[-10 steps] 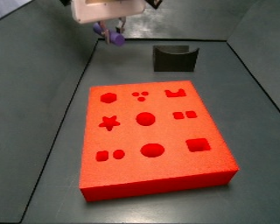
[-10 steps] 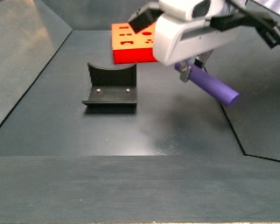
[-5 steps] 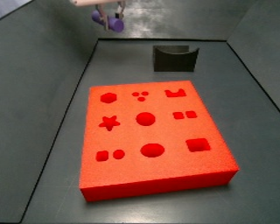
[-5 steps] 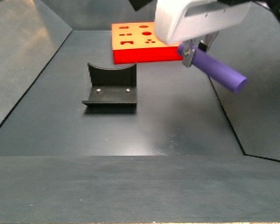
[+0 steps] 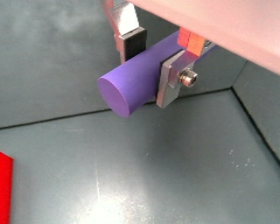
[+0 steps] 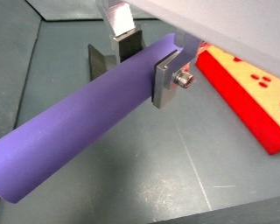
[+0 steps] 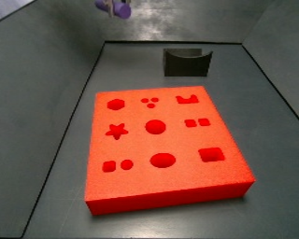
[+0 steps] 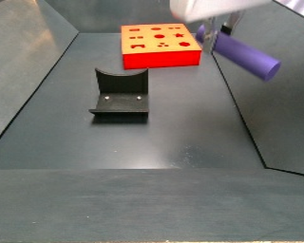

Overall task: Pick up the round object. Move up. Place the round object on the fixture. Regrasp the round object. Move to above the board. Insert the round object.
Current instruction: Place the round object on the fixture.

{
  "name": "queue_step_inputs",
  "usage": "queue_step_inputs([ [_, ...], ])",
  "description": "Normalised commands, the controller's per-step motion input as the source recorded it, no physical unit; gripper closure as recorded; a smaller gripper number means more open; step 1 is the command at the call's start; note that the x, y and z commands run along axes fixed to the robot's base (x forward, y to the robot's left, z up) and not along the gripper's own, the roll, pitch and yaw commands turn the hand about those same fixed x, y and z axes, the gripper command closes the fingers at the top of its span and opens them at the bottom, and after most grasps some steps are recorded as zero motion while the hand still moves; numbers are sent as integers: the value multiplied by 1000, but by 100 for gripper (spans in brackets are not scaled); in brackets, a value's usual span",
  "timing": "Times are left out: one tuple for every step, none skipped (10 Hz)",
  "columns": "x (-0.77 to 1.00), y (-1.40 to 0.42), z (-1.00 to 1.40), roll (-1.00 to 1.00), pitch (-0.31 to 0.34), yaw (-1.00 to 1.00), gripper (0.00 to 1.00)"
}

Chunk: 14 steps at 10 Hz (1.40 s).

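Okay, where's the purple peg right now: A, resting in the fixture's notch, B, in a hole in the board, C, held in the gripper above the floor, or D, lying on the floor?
C: the gripper clamps the round object between its fingers, clear of the floor.

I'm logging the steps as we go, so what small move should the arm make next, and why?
Probably carry the round object across toward the fixture. The gripper is raised high, jaws shut on the peg, and the fixture's notch sits empty, off to the side.

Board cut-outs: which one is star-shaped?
On the board, the star cut-out sits in the middle row by one long edge. The gripper holds the round object aloft.
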Motion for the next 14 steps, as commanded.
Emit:
queue_step_inputs([
  [-4, 11, 439, 89, 98, 20, 100],
  [-1, 13, 350, 89, 101, 19, 100],
  [0, 12, 169, 82, 105, 20, 100],
  [1000, 105, 18, 102, -19, -1000, 100],
  [1000, 103, 7, 95, -17, -1000, 100],
  [1000, 99, -1, 84, -15, -1000, 100],
  [1000, 92, -1, 87, -14, -1000, 100],
  [1000, 84, -3, 93, -9, -1000, 100],
  [1000, 79, -7, 100, 1, -1000, 100],
  [1000, 74, -8, 92, 11, -832, 100],
  [1000, 68, -10, 76, 22, -586, 100],
  [1000, 59, -12, 54, 37, -316, 100],
  [1000, 55, -15, 39, 51, -200, 100],
  [1000, 49, -14, 19, 65, -115, 100],
])
